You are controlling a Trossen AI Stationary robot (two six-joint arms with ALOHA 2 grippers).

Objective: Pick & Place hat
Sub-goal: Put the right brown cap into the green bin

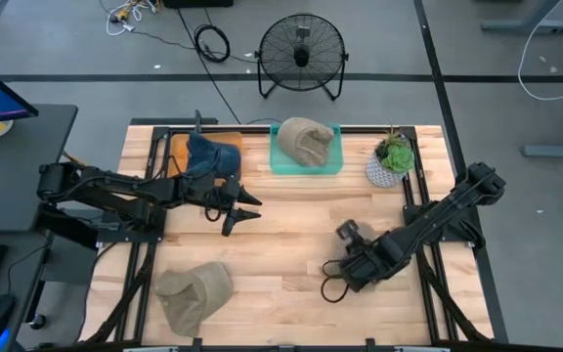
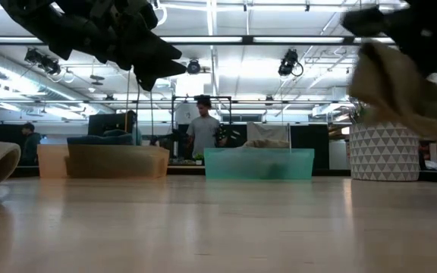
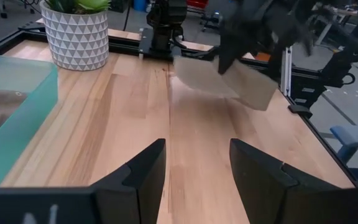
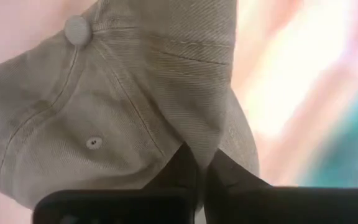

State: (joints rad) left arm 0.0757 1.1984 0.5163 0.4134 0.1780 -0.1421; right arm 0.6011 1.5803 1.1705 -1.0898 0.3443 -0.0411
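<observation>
A tan cap (image 4: 123, 93) fills the right wrist view, with its top button (image 4: 76, 29) showing. My right gripper (image 4: 202, 163) is shut on it at the table's near right (image 1: 352, 262), where the arm hides the cap from above. The low view shows the cap (image 2: 400, 83) off the tabletop. My left gripper (image 1: 245, 209) hovers open left of centre, beside an orange bin (image 1: 179, 149) with a blue hat (image 1: 213, 154). A teal bin (image 1: 332, 161) holds another tan hat (image 1: 304, 140). A third tan hat (image 1: 194, 290) lies at the near left. My right gripper pinches the tan cap between its two fingers at a fold of the crown cloth (image 4: 194, 134), some way from the top button. The cap (image 3: 241, 81) is lifted clear of the table and hangs below the fingers, slack.
A potted plant in a white patterned pot (image 1: 392, 161) stands at the far right, next to the teal bin. A floor fan (image 1: 303, 54) is beyond the far edge. Bare wood (image 1: 301, 225) lies between the two grippers. People stand in the room behind the table.
</observation>
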